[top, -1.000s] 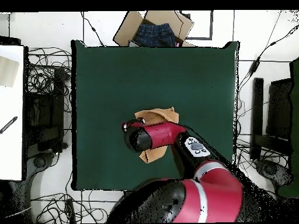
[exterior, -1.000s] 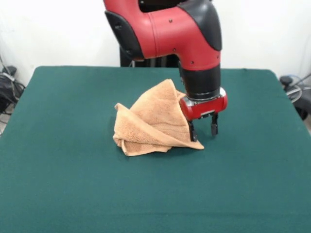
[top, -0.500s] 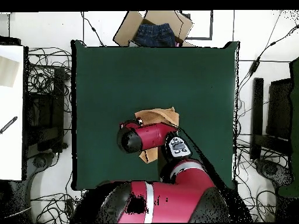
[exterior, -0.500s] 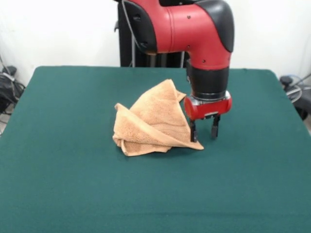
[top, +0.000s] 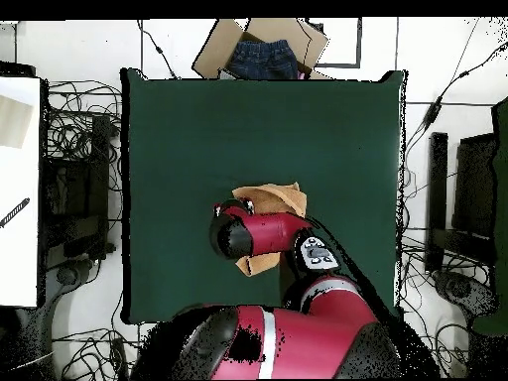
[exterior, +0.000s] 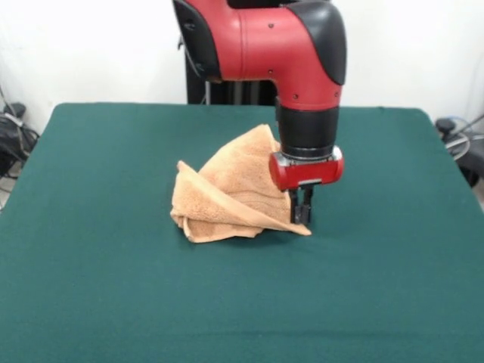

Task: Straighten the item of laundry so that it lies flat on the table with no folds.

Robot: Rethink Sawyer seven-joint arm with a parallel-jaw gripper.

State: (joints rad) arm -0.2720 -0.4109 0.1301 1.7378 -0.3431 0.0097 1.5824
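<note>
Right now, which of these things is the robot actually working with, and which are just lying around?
Part of the job:
towel, crumpled in folds
green table
gripper, shut on the towel's corner

Just lying about:
cardboard box with blue jeans, beyond the table
cables on the floor

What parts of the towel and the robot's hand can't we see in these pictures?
- Overhead view: the arm covers the middle of the towel, and the gripper is hidden under it.
- Front view: the towel stands in a crumpled peak, so its back side and inner folds are hidden, and so are parts of its woven bands.
- Front view: the gripper is at the towel's right corner, fingers close together; whether cloth is pinched between them is too small to tell.
</note>
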